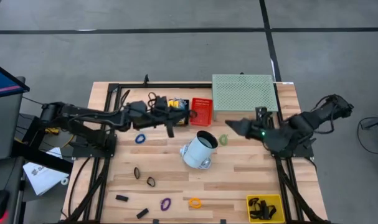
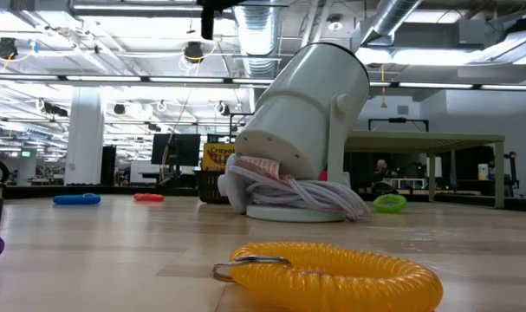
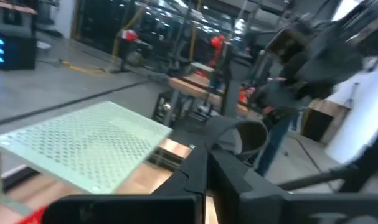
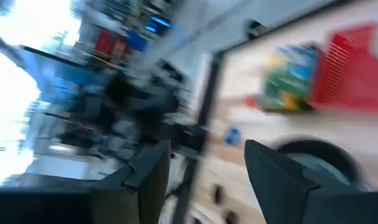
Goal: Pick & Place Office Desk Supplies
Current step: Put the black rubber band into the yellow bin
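Observation:
My left gripper [image 1: 182,117] is raised over the table's far middle, beside a yellow crayon box [image 1: 176,104] and a red basket [image 1: 202,111], and is shut on a black rubber band [image 3: 238,138]. My right gripper [image 1: 232,126] hovers open and holds nothing, right of a white lamp [image 1: 198,150] that stands on the table. Loose rubber bands lie flat on the wood: blue [image 1: 140,139], green [image 1: 223,140], two black [image 1: 144,177], purple [image 1: 165,203] and orange [image 1: 195,202]. Two black clips [image 1: 121,198] lie near the front left. My left gripper pinches the black rubber band at its near edge [image 3: 212,144] between its two shut fingertips. The fingers point level toward the table's right side. The band stands out as an open loop beyond the fingertips, lifted clear of the table.
A green perforated tray [image 1: 243,92] stands at the far right. A yellow bin [image 1: 263,207] with black clips sits at the front right corner. The white lamp stands at the table's middle, with bare wood left of it.

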Robot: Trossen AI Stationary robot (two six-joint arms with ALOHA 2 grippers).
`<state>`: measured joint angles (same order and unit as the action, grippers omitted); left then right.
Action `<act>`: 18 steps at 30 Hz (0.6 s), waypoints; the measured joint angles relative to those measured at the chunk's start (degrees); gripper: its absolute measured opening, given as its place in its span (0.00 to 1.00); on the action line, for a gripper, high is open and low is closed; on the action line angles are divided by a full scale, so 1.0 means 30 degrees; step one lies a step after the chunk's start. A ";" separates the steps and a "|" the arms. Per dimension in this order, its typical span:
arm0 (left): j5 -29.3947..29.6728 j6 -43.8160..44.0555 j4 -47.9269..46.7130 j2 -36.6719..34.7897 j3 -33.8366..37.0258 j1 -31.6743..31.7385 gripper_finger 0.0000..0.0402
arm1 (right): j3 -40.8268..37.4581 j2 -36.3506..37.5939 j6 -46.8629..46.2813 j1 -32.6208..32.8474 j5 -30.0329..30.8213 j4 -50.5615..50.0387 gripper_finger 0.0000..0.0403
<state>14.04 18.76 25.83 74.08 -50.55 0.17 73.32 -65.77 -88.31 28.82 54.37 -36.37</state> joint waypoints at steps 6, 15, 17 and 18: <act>-0.0025 -0.0359 0.1127 0.2254 -0.2211 0.0425 0.00 | 0.0000 0.0304 0.4159 -0.2109 -0.1078 0.3351 0.55; -0.0008 -0.2147 0.1677 0.4164 -0.5024 0.0479 0.00 | -0.0027 -0.0101 0.6273 -0.4168 -0.3837 0.5855 0.60; -0.0089 -0.2179 0.1672 0.4189 -0.5235 0.0590 0.00 | 0.0029 -0.0321 0.6598 -0.4506 -0.4403 0.6640 0.60; -0.0095 -0.2183 0.1777 0.4304 -0.5456 0.0647 0.00 | 0.0016 -0.0406 0.6628 -0.4665 -0.4719 0.6606 0.60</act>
<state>13.76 12.21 31.16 86.99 -66.92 2.11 73.37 -66.99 -68.43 14.83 40.22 -16.55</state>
